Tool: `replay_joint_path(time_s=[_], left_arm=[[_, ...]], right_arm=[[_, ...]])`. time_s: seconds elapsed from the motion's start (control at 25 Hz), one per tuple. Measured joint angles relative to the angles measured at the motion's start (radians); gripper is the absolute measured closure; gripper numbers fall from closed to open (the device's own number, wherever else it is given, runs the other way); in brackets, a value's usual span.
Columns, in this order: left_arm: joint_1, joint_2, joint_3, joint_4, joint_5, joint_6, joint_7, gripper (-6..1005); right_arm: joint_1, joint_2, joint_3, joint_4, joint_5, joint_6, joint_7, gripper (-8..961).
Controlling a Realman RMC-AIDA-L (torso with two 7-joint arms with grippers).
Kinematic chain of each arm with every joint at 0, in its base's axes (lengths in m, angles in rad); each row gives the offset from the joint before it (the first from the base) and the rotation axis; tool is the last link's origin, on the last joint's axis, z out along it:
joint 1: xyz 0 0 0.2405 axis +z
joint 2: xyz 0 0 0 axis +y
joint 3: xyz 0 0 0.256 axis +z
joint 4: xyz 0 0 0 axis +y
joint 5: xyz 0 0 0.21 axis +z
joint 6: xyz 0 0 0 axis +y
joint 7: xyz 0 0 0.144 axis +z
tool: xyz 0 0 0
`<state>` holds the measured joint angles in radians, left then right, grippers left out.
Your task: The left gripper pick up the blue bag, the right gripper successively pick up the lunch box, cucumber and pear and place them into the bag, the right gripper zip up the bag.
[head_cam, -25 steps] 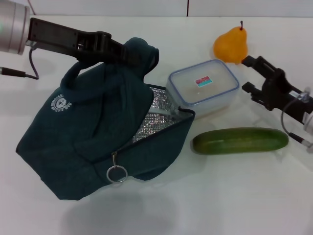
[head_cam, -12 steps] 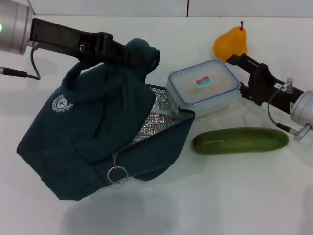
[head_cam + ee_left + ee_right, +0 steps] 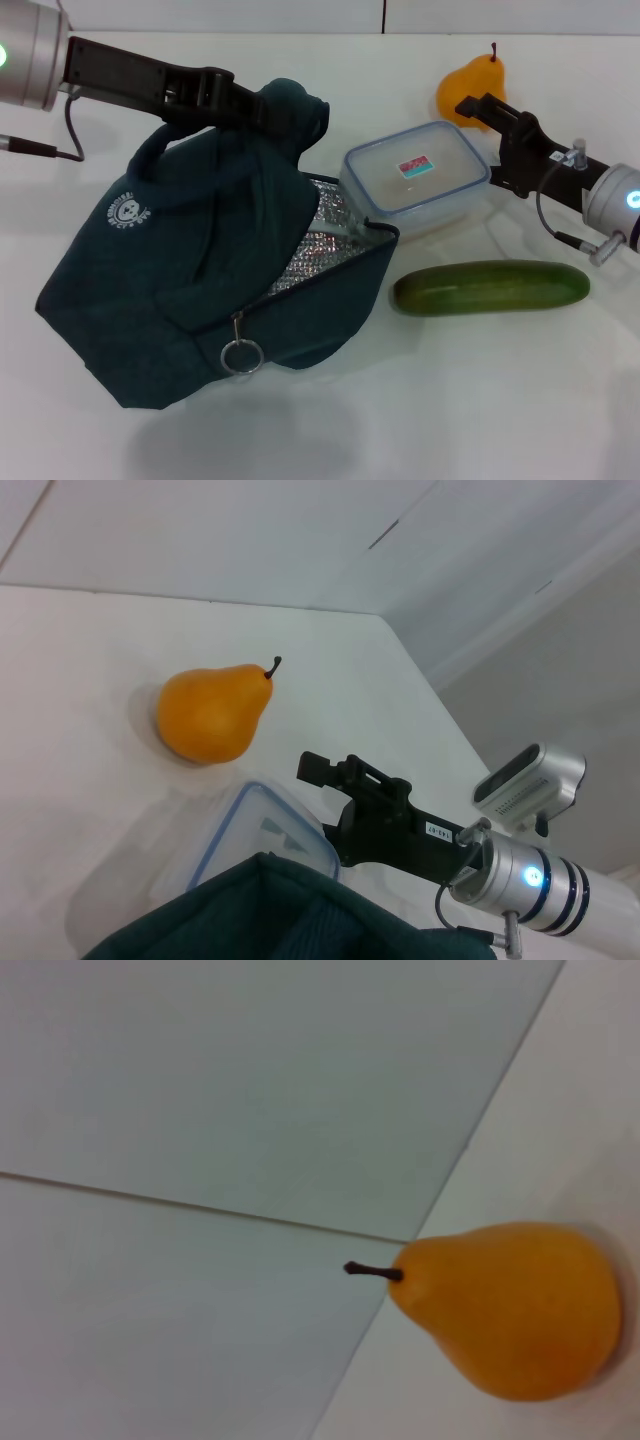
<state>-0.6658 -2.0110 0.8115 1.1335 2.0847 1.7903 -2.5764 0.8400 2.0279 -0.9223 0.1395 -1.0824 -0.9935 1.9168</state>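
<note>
**Bag held open, right hand lines up on the lunch box**

The left hand (image 3: 262, 112) is clamped on the top fabric of the blue bag (image 3: 190, 270), upper left of the head view, lifting it so the unzipped mouth gapes toward the centre and the silver lining (image 3: 320, 240) shows. Held that way, the opening faces the food, which should make loading easier.

The lunch box (image 3: 416, 176) sits just beside that mouth, right of centre, its corner almost touching the bag's edge. The right hand (image 3: 492, 135) reaches in from the right, beside the box's far corner, in front of the pear (image 3: 470, 90) at upper right. It holds nothing; it is wide open.

The cucumber (image 3: 490, 287) lies across the white surface (image 3: 480, 400), lower right, untouched.
</note>
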Motion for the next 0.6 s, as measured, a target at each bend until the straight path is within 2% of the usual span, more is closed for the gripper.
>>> replay_joint_path(time_s=[0.6], left_arm=[[0.000,-0.002,0.010,0.000,0.000,0.002,0.007,953]], right_arm=[[0.021,0.000,0.005,0.000,-0.025,-0.008,0.009,68]])
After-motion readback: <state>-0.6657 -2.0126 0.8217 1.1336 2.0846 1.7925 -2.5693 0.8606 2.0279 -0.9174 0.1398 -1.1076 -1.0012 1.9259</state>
